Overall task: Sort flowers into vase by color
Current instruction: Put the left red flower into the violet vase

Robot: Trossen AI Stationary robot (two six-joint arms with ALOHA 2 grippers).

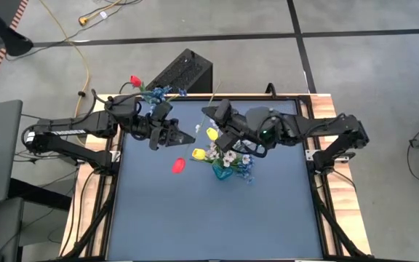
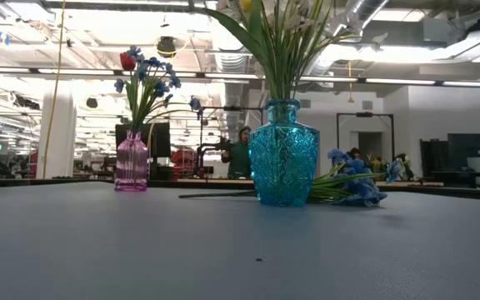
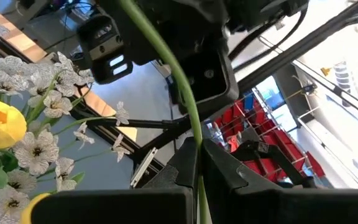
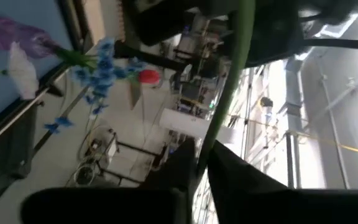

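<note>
High view: the dark-topped bench (image 1: 217,211) carries a teal cut-glass vase (image 1: 222,172) just above centre, filled with white small-blossom sprigs (image 1: 230,157) and a yellow tulip (image 1: 197,153). A loose blue small-blossom sprig (image 1: 247,169) lies on the bench at the vase's 3 o'clock. A pink ribbed glass vase (image 1: 155,100) stands at the bench's 11 o'clock corner, holding blue sprigs (image 1: 158,92) and a red tulip (image 1: 135,81). The left gripper (image 1: 182,136) hovers at 10 o'clock from the teal vase; a second red tulip (image 1: 178,165) shows just below it, and another yellow tulip (image 1: 212,134) sits between the two grippers. The right gripper (image 1: 213,115) hovers at 12 o'clock from the teal vase.

Low view: the teal vase (image 2: 283,153) stands centre, the pink vase (image 2: 132,162) well apart at its 9 o'clock. The loose blue sprig (image 2: 352,186) lies touching the bench beside the teal vase.

Left wrist view: the left gripper (image 3: 197,163) is closed narrowly on a thin green stem (image 3: 182,81), above the white sprigs (image 3: 36,130).

Right wrist view: the right gripper (image 4: 201,163) is likewise pinched on a green stem (image 4: 229,87).
</note>
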